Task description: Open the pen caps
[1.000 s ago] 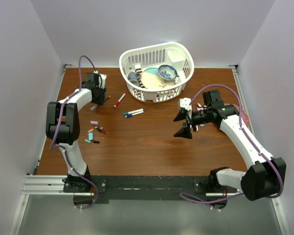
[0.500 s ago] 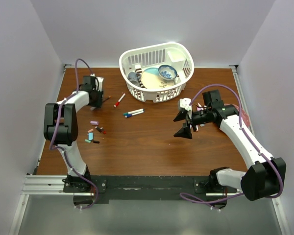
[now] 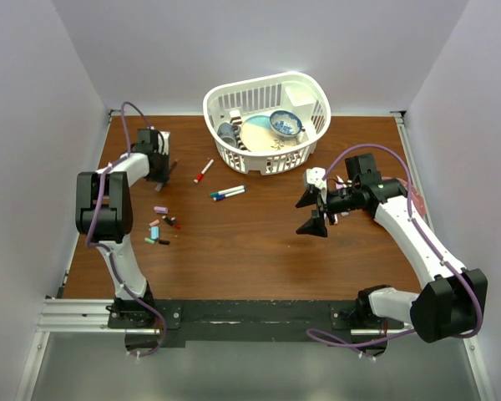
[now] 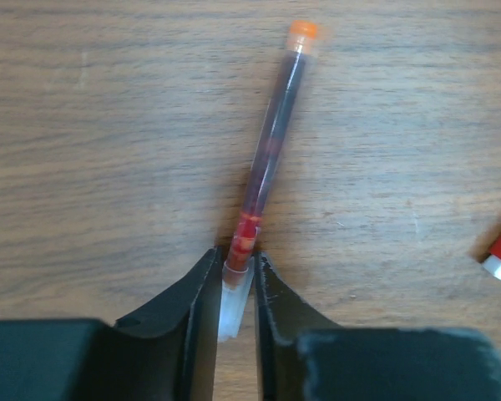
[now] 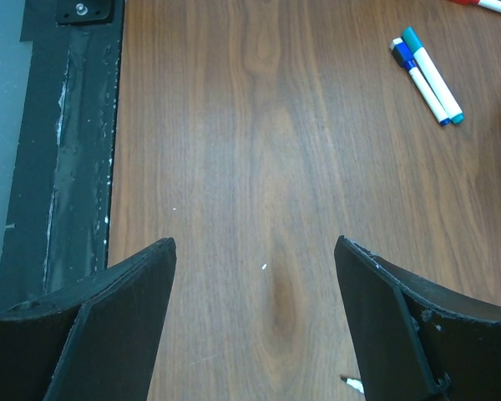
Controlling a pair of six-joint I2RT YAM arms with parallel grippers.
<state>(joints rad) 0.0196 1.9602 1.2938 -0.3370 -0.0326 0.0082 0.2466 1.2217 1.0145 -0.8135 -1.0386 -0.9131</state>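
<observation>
Left end effector (image 4: 235, 261) narrow, pinching clear near end of slim clear-barrelled pen with red ink and orange tip (image 4: 271, 142); pen flat on brown wooden surface (image 4: 92, 150), far left. Right end effector (image 5: 255, 244) spread wide, holding nothing, above surface. Small loose plastic caps, pink, teal, red, black (image 3: 154, 234), scattered beside left arm. Two white markers, blue- and teal-capped (image 5: 426, 73), side by side near white plastic basket (image 3: 263, 161).

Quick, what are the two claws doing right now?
Left claw: closed on the pen.
Right claw: open, holding nothing.
</observation>
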